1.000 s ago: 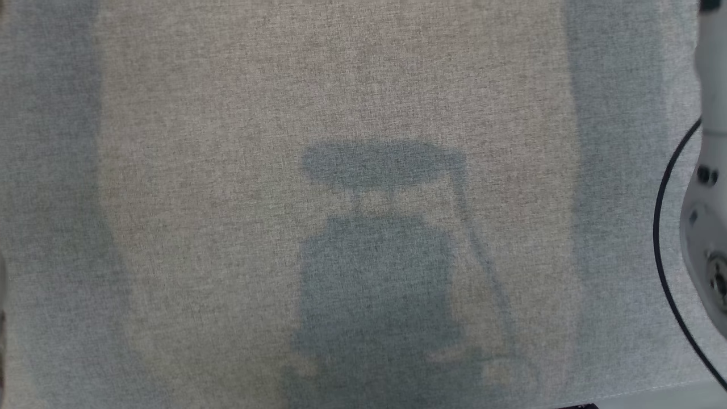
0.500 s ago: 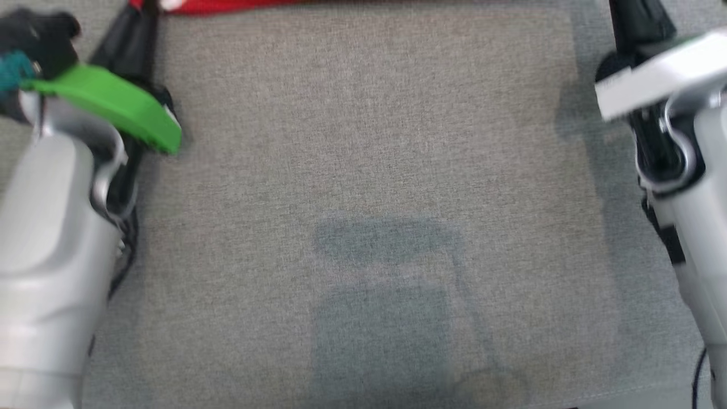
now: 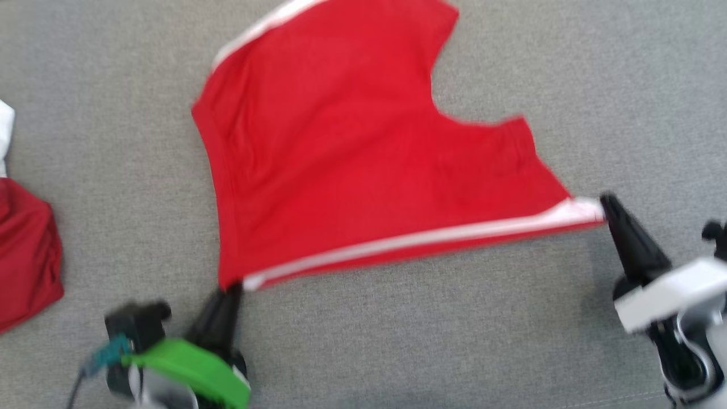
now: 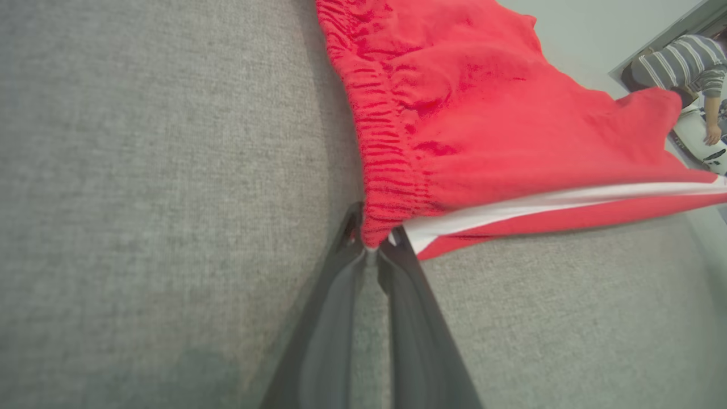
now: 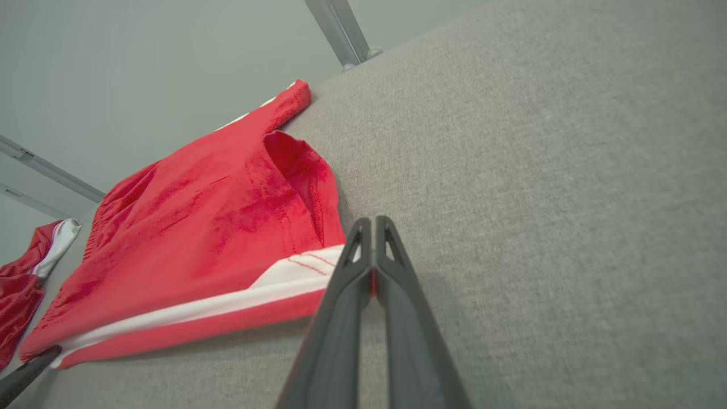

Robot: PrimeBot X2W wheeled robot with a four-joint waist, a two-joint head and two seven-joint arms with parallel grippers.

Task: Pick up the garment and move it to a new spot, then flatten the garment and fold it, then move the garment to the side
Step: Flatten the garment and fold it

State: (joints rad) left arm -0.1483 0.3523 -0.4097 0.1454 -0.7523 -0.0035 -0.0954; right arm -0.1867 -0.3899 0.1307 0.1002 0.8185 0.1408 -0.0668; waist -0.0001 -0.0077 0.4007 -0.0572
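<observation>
A pair of red shorts (image 3: 352,159) with a white side stripe lies spread on the grey cloth-covered table (image 3: 596,74). Its near striped edge is stretched between my two grippers. My left gripper (image 3: 233,287) is shut on the waistband corner, and in the left wrist view the shorts (image 4: 483,130) bunch at the gripper (image 4: 372,241). My right gripper (image 3: 606,203) is shut on the striped leg-hem corner. The right wrist view shows that gripper (image 5: 372,233) pinching the hem of the shorts (image 5: 199,227).
A second red garment (image 3: 25,250) with a white patch lies at the table's left edge, also the red garment (image 5: 23,278). Beyond the table, a person's striped sleeve (image 4: 681,57) is visible. Metal frame bars (image 5: 341,28) stand past the far edge.
The head camera has swung over the table, from bare grey cloth to the shorts. Both grippers, at the shorts' near edge half a second ago, now hold it stretched.
</observation>
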